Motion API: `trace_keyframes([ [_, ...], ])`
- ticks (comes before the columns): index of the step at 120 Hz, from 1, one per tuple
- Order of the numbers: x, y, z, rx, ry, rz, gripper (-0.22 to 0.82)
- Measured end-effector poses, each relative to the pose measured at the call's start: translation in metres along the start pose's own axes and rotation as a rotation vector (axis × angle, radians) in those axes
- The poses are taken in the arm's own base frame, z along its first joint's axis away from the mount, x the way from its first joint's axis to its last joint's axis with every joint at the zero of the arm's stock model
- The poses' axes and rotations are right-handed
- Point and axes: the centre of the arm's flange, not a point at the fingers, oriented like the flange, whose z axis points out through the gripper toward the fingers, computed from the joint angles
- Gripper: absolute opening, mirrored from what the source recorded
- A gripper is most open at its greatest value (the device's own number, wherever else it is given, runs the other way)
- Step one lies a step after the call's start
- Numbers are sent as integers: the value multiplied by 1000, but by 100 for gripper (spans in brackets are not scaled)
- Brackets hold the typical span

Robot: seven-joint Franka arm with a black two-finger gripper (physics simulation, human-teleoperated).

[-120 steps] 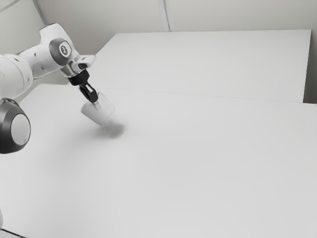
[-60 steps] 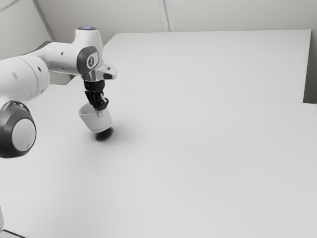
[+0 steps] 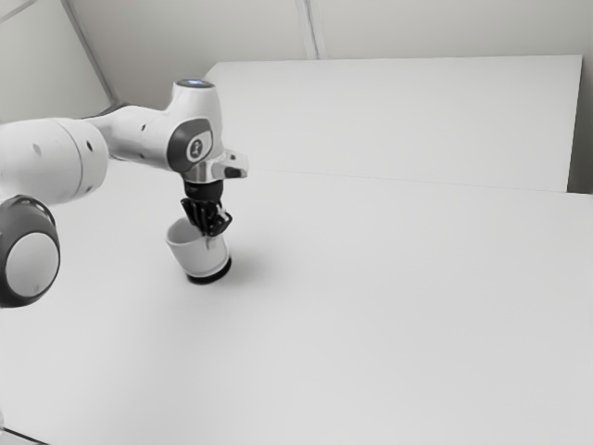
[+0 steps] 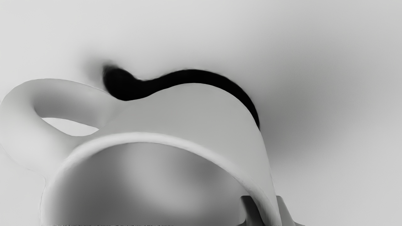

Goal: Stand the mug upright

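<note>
1. Gripper (image 3: 211, 238) pinches the wall of the mug (image 3: 193, 259), one finger inside, one outside.
2. Mug leans a little, mouth tipped toward the exterior view's left.
3. Dark shadow (image 3: 210, 279) close under base; contact with table (image 3: 371, 324) can't be told.
4. Handle (image 4: 19, 128) well apart from fingers.
</note>
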Motion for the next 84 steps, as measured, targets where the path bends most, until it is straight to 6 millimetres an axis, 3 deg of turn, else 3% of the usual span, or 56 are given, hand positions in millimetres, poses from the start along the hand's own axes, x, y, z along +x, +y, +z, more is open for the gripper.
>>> trace_keyframes([
  [5, 3, 1, 6, 1, -1, -9, -17],
  [25, 6, 4, 9, -1, 18, -43, 20],
  [33, 6, 4, 4, 0, 30, -56, 31],
  [44, 1, 1, -17, 4, 61, -76, 41],
  [61, -12, -7, -89, 7, 122, -112, 51],
  [74, -40, -9, -168, -16, 181, -143, 55],
  [84, -64, 16, -239, -38, 248, -115, 57],
])
